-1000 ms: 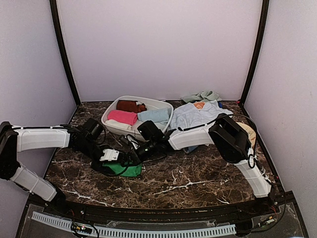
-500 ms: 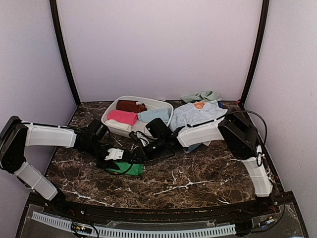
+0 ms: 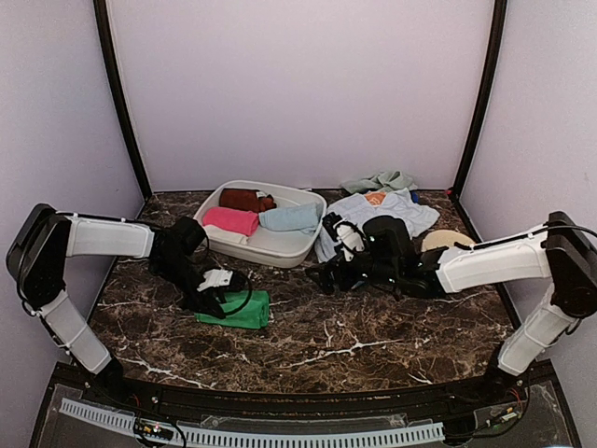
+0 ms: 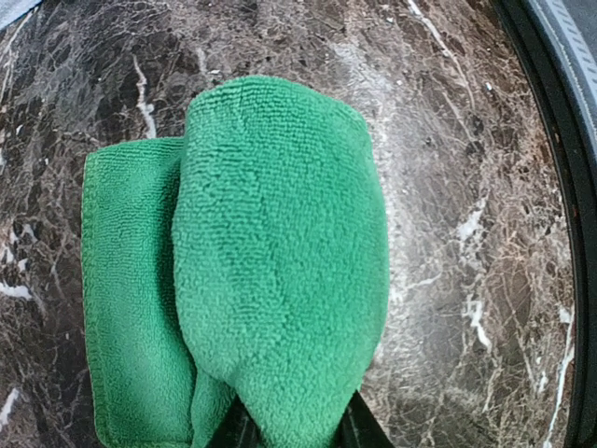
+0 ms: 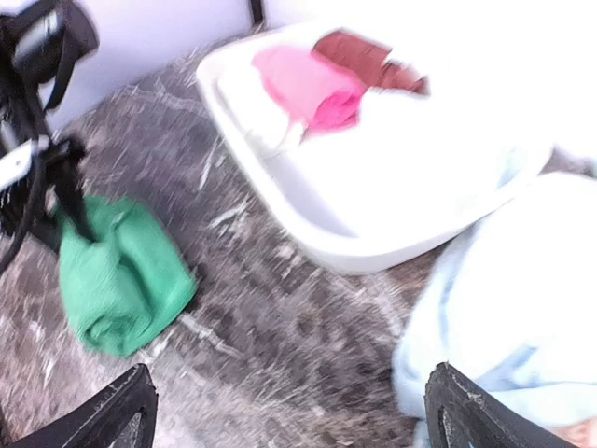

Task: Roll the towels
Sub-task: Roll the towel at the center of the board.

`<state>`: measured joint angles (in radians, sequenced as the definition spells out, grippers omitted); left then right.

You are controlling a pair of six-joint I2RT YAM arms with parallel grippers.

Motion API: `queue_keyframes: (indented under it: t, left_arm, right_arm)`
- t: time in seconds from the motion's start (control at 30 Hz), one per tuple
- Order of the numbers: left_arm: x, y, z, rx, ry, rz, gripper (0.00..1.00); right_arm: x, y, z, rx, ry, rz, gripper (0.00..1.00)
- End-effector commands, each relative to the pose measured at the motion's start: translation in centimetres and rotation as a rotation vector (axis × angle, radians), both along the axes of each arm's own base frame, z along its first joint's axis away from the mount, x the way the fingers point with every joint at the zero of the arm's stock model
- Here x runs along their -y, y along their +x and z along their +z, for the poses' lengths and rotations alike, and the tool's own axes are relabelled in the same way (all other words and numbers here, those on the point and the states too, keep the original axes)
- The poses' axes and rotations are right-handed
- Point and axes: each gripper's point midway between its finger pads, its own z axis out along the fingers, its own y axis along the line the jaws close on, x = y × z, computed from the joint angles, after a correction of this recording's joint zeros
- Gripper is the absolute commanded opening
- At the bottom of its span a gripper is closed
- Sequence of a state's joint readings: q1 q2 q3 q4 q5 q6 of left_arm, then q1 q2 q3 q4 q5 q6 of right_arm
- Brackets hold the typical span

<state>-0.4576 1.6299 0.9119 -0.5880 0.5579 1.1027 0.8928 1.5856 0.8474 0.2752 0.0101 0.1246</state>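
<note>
A bright green towel [image 3: 241, 311] [image 4: 280, 261] [image 5: 117, 280] lies partly folded on the dark marble table, left of centre. My left gripper [image 3: 213, 295] [image 4: 294, 431] is shut on the green towel's near fold, which bulges up between its black fingers [image 4: 359, 431]. My right gripper [image 3: 332, 274] [image 5: 294, 420] hangs wide open over bare table between the green towel and a spread pale blue towel [image 3: 373, 217] [image 5: 508, 308], holding nothing. The right wrist view is blurred.
A white oval basin [image 3: 280, 248] [image 5: 373, 233] at the back holds pink [image 3: 230, 220], brown [image 3: 244, 199] and pale blue [image 3: 291, 217] towels. A pale green cloth [image 3: 378, 180] lies at the rear wall. A tan disc [image 3: 437, 241] sits behind the right arm.
My right gripper has opened, let go of the green towel and drawn back to the right. My left gripper has closed on the towel's fold and shifted slightly.
</note>
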Motion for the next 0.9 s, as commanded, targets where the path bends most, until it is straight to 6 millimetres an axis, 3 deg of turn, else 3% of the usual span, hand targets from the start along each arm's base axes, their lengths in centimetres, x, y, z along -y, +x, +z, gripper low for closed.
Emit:
queue_keyframes:
  t: [0.0,0.07,0.13,0.27,0.43,0.5,0.6,0.73,0.87]
  left_arm:
    - [-2.7,-5.8,-1.9,-0.292,0.131,0.005,0.23]
    - [-3.0,-5.8,-2.3,-0.310,0.151,0.009,0.23]
    - [-3.1,-5.6,-2.5,-0.320,0.156,0.022,0.24]
    - [-3.2,-4.7,-2.7,-0.347,0.154,0.060,0.26]
    - [-3.4,-4.1,-2.9,-0.396,0.153,0.098,0.28]
    - [-3.6,-4.0,-3.3,-0.408,0.173,0.103,0.28]
    - [-3.8,-3.9,-3.6,-0.422,0.188,0.110,0.30]
    - [-3.7,-3.5,-3.7,-0.421,0.192,0.119,0.31]
    - [-3.4,-3.1,-3.4,-0.402,0.176,0.118,0.31]
  right_arm:
    - [4.4,5.0,6.7,0.216,0.201,-0.293,1.00]
    - [4.2,3.9,7.1,0.228,0.295,-0.204,1.00]
    - [1.2,1.2,7.1,0.367,0.185,-0.048,1.00]
    - [-5.8,-5.8,2.6,0.545,-0.129,0.278,0.98]
    - [-10.9,-11.7,-0.1,0.631,-0.194,0.552,0.89]
    - [-12.9,-13.2,-1.1,0.673,-0.234,0.627,0.86]
    - [-15.4,-13.9,-3.0,0.729,-0.291,0.692,0.82]
    - [-18.7,-13.1,-3.1,0.756,-0.302,0.709,0.77]
    - [-20.1,-11.7,-5.3,0.719,-0.335,0.725,0.71]
